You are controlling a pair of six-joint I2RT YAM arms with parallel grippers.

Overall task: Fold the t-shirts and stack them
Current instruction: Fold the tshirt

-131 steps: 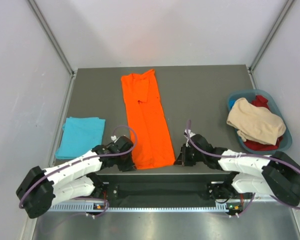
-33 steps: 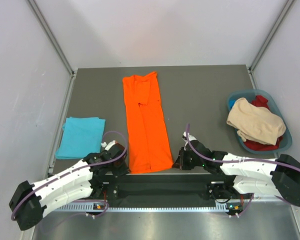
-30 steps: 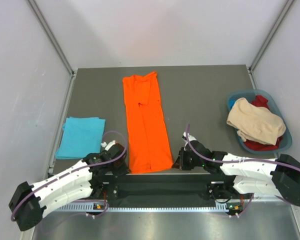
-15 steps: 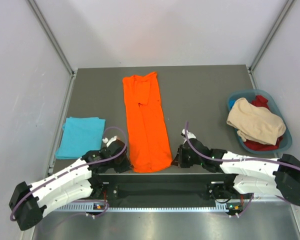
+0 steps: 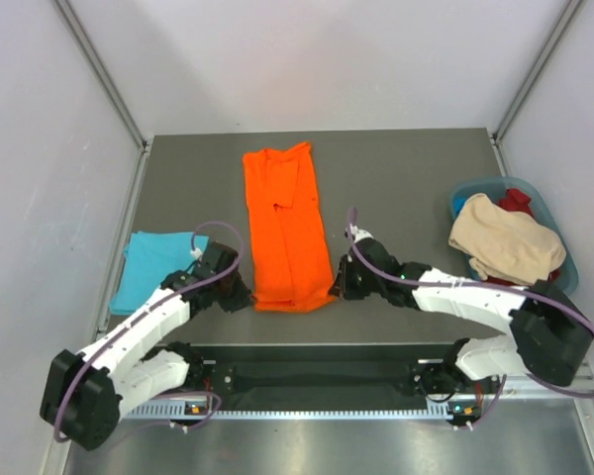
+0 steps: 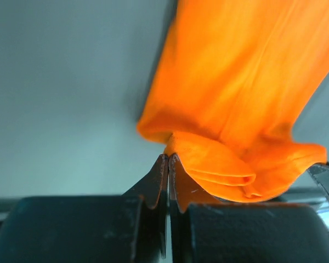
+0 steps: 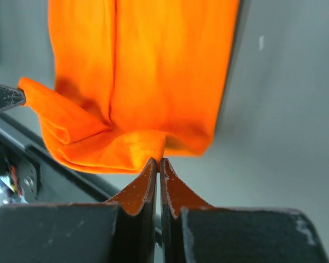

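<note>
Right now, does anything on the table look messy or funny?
Nothing is really wrong. The orange t-shirt is bunched at its near end only because the left gripper and right gripper pinch its corners. The beige cloth is heaped loosely over the blue basket. The turquoise t-shirt lies neatly folded.

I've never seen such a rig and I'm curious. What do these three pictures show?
Two robot arms, the left arm and the right arm, are bolted at the near edge of a table. The wide picture comes from a fixed camera overhead; the two close ones come from a camera on each wrist, looking past its own fingers. On the table lie an orange t-shirt, a folded turquoise t-shirt at the left and a blue basket of clothes at the right. The left fingers and the right fingers are each shut on a near corner of the orange t-shirt, whose near end is bunched up.
</note>
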